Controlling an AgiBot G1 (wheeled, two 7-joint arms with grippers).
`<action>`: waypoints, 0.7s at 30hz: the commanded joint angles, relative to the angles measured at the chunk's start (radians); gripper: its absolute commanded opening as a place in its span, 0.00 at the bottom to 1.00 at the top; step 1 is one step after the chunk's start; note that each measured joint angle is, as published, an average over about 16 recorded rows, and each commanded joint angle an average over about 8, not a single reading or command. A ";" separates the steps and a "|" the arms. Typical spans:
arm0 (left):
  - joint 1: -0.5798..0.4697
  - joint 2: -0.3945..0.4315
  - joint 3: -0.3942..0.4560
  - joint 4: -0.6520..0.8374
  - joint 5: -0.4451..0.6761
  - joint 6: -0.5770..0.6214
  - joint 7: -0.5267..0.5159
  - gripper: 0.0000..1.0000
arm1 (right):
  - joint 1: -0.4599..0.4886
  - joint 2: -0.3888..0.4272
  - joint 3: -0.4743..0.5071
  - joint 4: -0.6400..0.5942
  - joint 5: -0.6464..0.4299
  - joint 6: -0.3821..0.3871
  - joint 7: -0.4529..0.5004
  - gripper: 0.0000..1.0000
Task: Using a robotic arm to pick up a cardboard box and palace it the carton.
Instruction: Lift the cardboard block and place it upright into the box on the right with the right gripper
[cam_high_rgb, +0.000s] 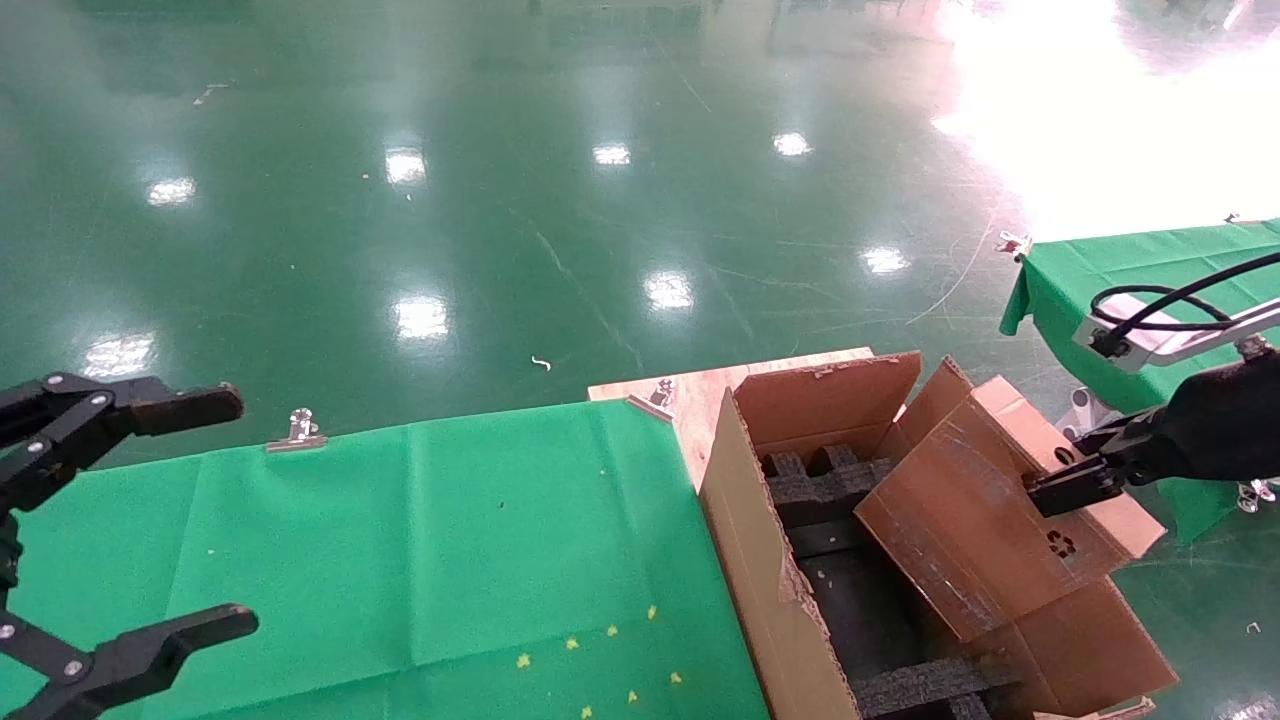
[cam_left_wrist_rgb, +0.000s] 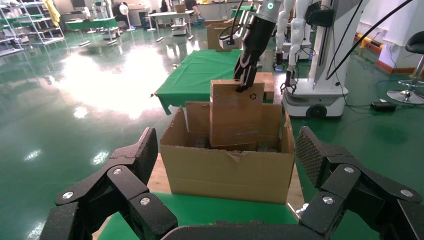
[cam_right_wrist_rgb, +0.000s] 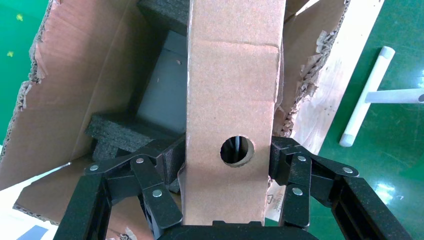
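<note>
Left gripper: the all-black left gripper (cam_high_rgb: 150, 520) hung idle over the near left corner of the green-clothed bench (cam_high_rgb: 420, 560), its fingers spread wide and holding nothing.
Carton: the large brown corrugated carton (cam_high_rgb: 760, 590) with ragged flaps and black foam inserts (cam_high_rgb: 820, 480) stood at the bench's right edge.
Box: the small flat brown cardboard box (cam_high_rgb: 990, 510) with a recycling mark was tilted over the carton's mouth, its lower end already dipping inside.
Handling: it looked light and fairly stiff, though thin board would likely dent under a hard squeeze; the broad faces near the holed narrow edge seemed the sound place to hold.
Right gripper: the right gripper (cam_right_wrist_rgb: 227, 175) on the white arm was clamped across the box, one finger on each broad face, the round hole (cam_right_wrist_rgb: 237, 151) between them.
</note>
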 joint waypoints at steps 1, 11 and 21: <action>0.000 0.000 0.000 0.000 0.000 0.000 0.000 1.00 | -0.001 -0.002 0.002 -0.007 0.005 -0.006 -0.006 0.00; 0.000 0.000 0.000 0.000 0.000 0.000 0.000 1.00 | -0.026 -0.029 -0.029 0.046 -0.040 0.044 0.134 0.00; 0.000 0.000 0.000 0.000 0.000 0.000 0.000 1.00 | 0.011 -0.033 -0.081 0.206 -0.188 0.095 0.396 0.00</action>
